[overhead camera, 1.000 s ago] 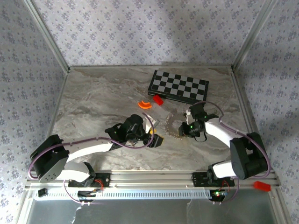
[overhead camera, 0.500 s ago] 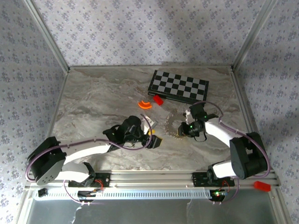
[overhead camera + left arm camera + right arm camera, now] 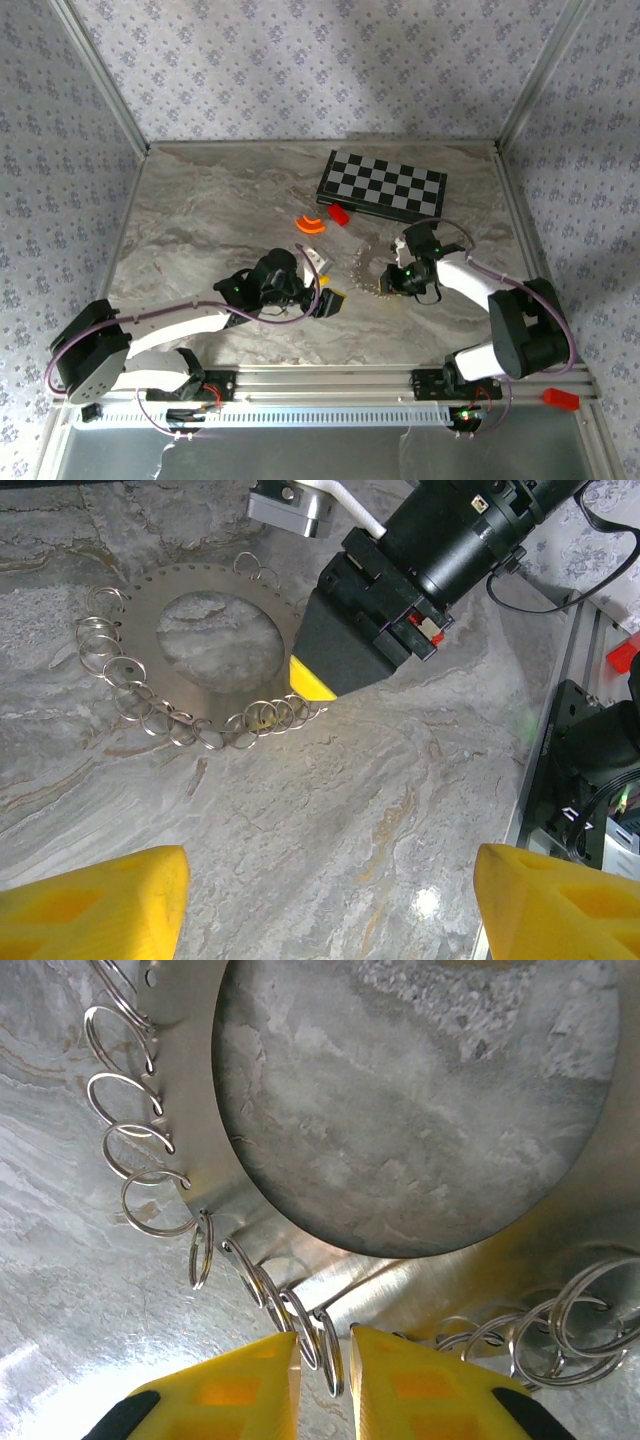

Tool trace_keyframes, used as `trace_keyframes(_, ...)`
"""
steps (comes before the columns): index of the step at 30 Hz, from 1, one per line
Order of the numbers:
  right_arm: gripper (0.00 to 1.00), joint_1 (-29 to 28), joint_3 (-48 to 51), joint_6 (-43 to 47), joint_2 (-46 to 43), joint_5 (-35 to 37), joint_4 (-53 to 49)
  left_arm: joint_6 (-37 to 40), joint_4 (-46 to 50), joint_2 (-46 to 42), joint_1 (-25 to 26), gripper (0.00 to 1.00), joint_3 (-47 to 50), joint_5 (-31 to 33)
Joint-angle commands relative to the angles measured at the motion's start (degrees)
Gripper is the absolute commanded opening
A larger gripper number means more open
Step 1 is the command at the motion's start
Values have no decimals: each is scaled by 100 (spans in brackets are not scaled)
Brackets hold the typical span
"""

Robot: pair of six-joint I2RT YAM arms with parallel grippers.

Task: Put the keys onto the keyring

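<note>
The right pincer (image 3: 325, 1385) is part open around one small split ring (image 3: 330, 1350), not yet gripping it, its yellow fingers (image 3: 230, 1390) nearly together with the wire at the slit between them. That ring hangs from the near edge of the keyring (image 3: 190, 1110), a flat steel hoop lying on the marble surface (image 3: 380, 780) directly ahead of this pincer, its rim fringed with many more loose rings. The left pincer (image 3: 325, 905) is released, jaws wide apart above bare surface, with the keyring ahead of it and to its left, near but apart. Beyond the right pincer, well apart, lies a chessboard (image 3: 382, 187), with a red block (image 3: 339, 214) and an orange arc piece (image 3: 309, 224) beyond the left pincer. Where the key lies cannot be told.
</note>
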State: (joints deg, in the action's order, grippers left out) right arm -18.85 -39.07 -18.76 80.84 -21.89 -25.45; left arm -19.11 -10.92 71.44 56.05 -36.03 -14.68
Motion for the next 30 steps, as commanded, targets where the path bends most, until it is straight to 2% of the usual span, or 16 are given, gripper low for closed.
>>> trace_keyframes(1, 21, -48, -169, 112, 62, 23, -224, 39, -74, -157, 53, 75, 11, 48)
trace_keyframes(30, 14, -74, -253, 233, 152, 115, -348, 39, 9, -319, 55, 74, 96, 202)
